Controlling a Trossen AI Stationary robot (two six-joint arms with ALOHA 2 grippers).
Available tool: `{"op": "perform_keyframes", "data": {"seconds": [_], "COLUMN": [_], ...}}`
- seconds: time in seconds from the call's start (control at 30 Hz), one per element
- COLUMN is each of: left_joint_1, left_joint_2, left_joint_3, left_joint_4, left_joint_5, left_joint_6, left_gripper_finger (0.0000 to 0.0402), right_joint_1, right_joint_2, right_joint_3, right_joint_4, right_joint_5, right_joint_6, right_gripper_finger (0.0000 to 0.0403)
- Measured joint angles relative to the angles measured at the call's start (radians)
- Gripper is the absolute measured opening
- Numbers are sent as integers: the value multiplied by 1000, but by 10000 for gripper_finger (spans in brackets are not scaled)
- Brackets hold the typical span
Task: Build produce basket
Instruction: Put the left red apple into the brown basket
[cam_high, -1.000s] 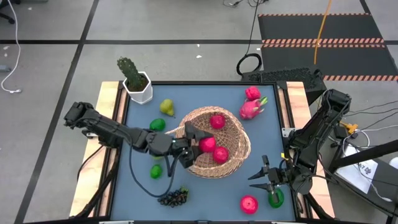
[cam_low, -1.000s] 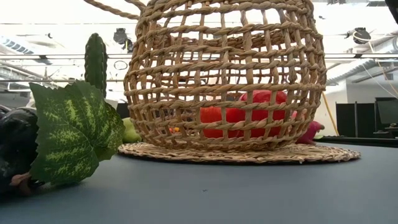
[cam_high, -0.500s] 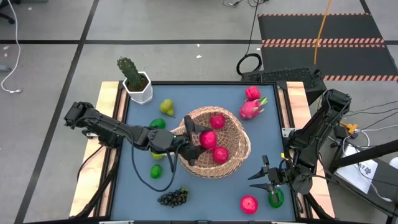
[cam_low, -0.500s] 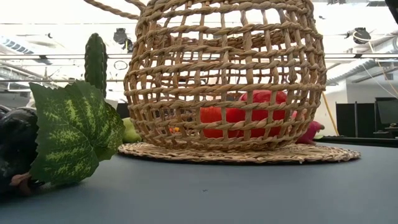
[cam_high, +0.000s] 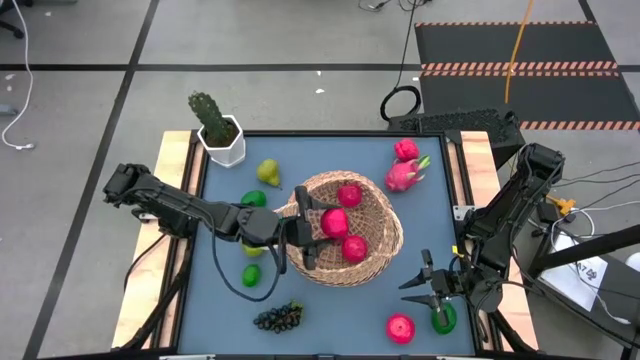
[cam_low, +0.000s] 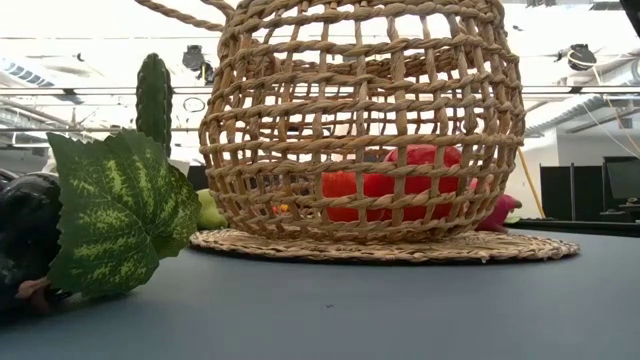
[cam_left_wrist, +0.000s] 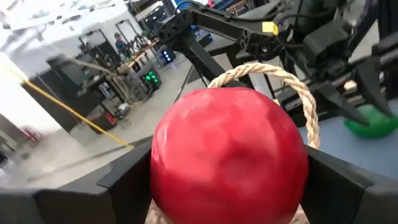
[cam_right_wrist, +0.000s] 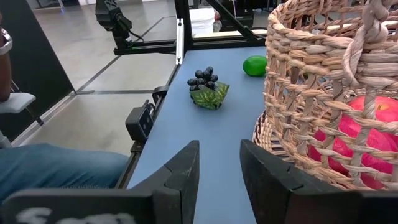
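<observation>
Over the basket (cam_high: 385, 235) I see my left arm stretched out, its gripper (cam_high: 318, 226) clasping an apple (cam_high: 334, 223); the right gripper (cam_high: 422, 283) waits beside, narrow.

You're looking level across the tabletop (cam_low: 400, 310) at the wicker basket (cam_low: 362, 120) with red apples (cam_low: 385, 185) showing through its weave, a big green leaf (cam_low: 120, 210) beside dark grapes (cam_low: 25, 235), and a cactus (cam_low: 154, 100) behind.
</observation>
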Motion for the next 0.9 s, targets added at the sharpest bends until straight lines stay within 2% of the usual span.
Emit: {"op": "perform_keyframes", "data": {"seconds": [0.23, 0.47, 0.53, 0.73, 0.9], "left_joint_1": [42, 134, 154, 165, 127], "left_joint_2": [0, 26, 39, 104, 173], "left_joint_3": [36, 235, 269, 320, 318], "left_joint_4": [36, -407, -506, -595, -695], "left_joint_5": [-37, -31, 8, 219, 238], "left_joint_6": [-157, -309, -351, -416, -434], "left_gripper_finger": [321, 321, 321, 321, 321], "right_joint_1": [0, 0, 0, 0, 0], "right_joint_2": [0, 1, 1, 1, 1], "right_joint_3": [0, 0, 0, 0, 0], "right_joint_4": [0, 0, 0, -1, -1], "right_joint_5": [0, 0, 2, 42, 53], "right_joint_6": [0, -27, -34, -89, -101], "right_gripper_finger": [112, 112, 112, 112, 112]}}
